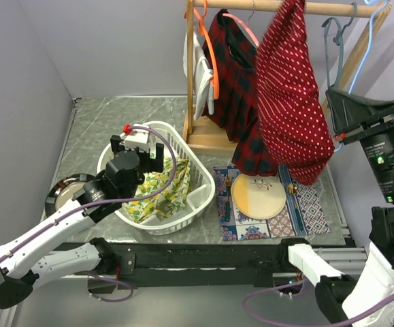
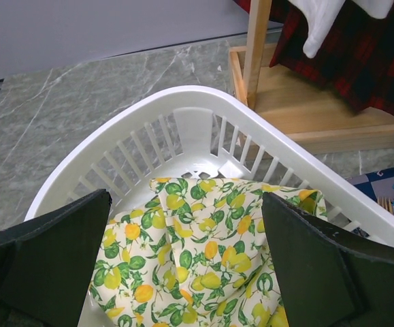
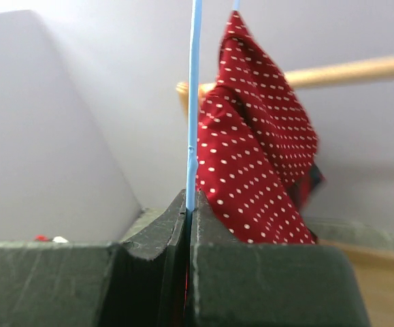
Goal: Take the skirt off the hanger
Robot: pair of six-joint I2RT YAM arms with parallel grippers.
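The red and dark tartan skirt [image 1: 234, 88] hangs on the wooden rack from the thin pink hanger [image 1: 241, 24], partly behind the red white-dotted garment [image 1: 288, 95]. The skirt's lower part shows in the left wrist view [image 2: 367, 61]. My right gripper [image 1: 336, 112] is at the rack's right side, shut on the thin wire of the light blue hanger [image 3: 194, 102]; its jaws [image 3: 188, 204] are pressed together around it. My left gripper [image 1: 139, 146] is open and empty, hovering over the white basket [image 1: 183, 146], wide apart above the lemon-print cloth [image 2: 197, 238].
An orange hanger [image 1: 210, 48] with a white garment [image 1: 200, 75] hangs left of the skirt. A grey hanger [image 1: 336, 37] hangs at the right. The rack's wooden base [image 2: 305, 109] stands behind the basket. A plate [image 1: 258, 196] lies on a patterned mat; a metal bowl [image 1: 64, 191] sits at left.
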